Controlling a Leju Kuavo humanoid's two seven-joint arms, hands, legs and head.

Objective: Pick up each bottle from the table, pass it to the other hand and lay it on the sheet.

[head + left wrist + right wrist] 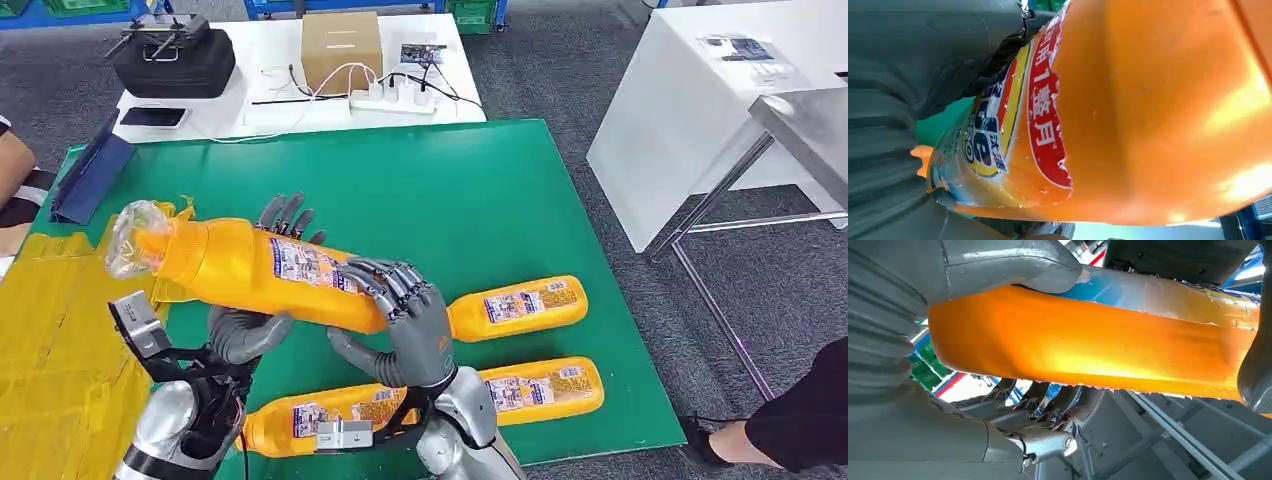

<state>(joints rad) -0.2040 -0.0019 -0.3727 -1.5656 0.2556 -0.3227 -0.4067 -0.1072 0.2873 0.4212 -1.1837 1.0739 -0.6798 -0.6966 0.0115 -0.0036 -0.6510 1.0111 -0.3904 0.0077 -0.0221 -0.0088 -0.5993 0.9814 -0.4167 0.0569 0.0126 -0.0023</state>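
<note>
An orange bottle [230, 265] with a clear cap hangs level over the green table [480, 190], cap end toward the yellow sheet [50, 340] on the left. My left hand [250, 335] supports its middle, thumb under it and fingers behind it. My right hand [410, 325] grips its base end, fingers wrapped over the label. The left wrist view has the bottle [1148, 125] close against my left hand [888, 125]. In the right wrist view the bottle [1088, 345] lies across my right hand [888, 305]. Three more orange bottles [515, 305] [540, 385] lie on the table.
Behind the green table stand a black case [170, 60], a cardboard box [340, 45] and a power strip [395, 100]. A blue folder [90, 175] leans at the far left edge. A white table [700, 100] and a person [790, 420] are on the right.
</note>
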